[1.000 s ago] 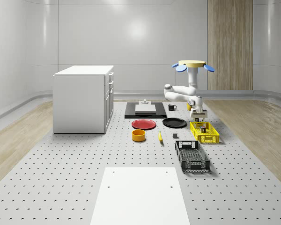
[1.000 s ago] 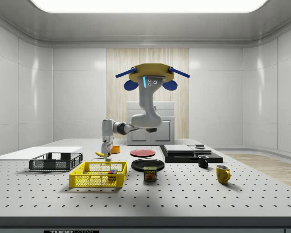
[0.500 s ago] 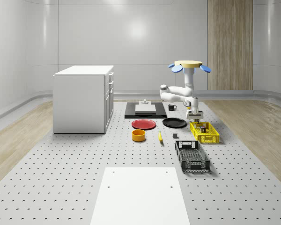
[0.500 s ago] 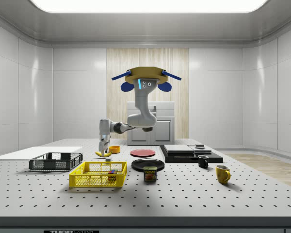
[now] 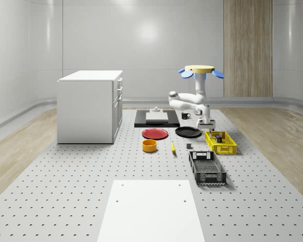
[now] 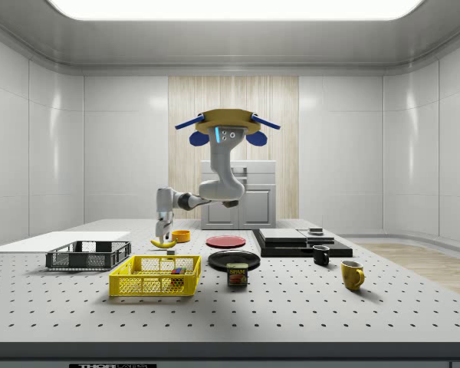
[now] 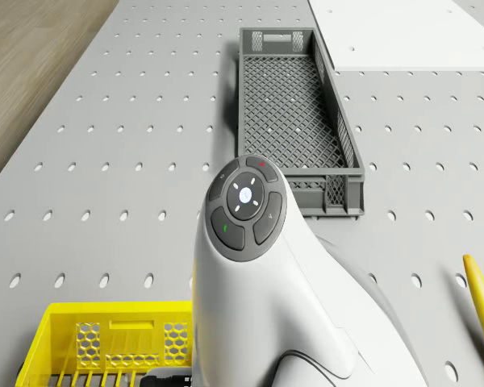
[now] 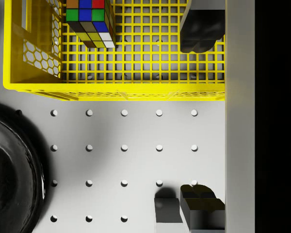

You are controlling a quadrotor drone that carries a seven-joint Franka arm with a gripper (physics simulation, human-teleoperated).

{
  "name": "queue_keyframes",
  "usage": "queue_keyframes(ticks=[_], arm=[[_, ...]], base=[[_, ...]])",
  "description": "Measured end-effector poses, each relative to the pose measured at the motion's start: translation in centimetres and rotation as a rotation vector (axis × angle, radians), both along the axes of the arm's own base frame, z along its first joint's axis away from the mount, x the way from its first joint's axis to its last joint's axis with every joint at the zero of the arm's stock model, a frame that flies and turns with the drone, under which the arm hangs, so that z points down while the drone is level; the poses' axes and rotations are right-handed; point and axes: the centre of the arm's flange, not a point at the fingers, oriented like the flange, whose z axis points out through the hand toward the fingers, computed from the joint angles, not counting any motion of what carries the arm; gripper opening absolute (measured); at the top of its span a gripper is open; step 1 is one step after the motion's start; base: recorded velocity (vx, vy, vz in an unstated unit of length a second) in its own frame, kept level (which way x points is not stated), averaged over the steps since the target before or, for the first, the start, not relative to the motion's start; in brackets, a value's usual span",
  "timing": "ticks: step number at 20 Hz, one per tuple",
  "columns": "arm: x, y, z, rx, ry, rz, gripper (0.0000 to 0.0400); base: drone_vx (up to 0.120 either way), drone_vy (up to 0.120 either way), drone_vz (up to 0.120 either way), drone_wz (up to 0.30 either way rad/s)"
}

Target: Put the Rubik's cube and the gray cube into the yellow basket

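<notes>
- Black crate [image 5: 207, 168]: on the table, nearest.
- Gray cube [image 5: 189, 146]: on the table, outside the yellow basket [image 8: 116, 90] and near it.
- Rubik's cube [image 8: 87, 22]: inside the yellow basket.
- Gripper [image 8: 199, 118]: fingers apart, holding nothing, over the basket's edge and the table beside the gray cube.
- Drone [image 5: 201, 70]: hovers above the plate's area.

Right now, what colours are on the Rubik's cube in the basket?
Orange, blue, red, green, yellow and white squares on the Rubik's cube, clearest in the wrist view.
</notes>
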Motion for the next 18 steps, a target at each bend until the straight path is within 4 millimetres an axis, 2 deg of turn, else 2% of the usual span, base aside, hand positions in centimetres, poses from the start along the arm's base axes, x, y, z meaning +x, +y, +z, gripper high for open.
queue_keyframes(ticks=[11, 16, 18], arm=[[0.00, 0.00, 0.00, 0.000, 0.000, 0.000, 0.0400], [0.00, 0.00, 0.00, 0.000, 0.000, 0.000, 0.0400], [0.00, 0.00, 0.00, 0.000, 0.000, 0.000, 0.0400]], base=[[0.000, -0.120, 0.000, 0.000], [0.096, -0.120, 0.000, 0.000], [0.000, -0.120, 0.000, 0.000]])
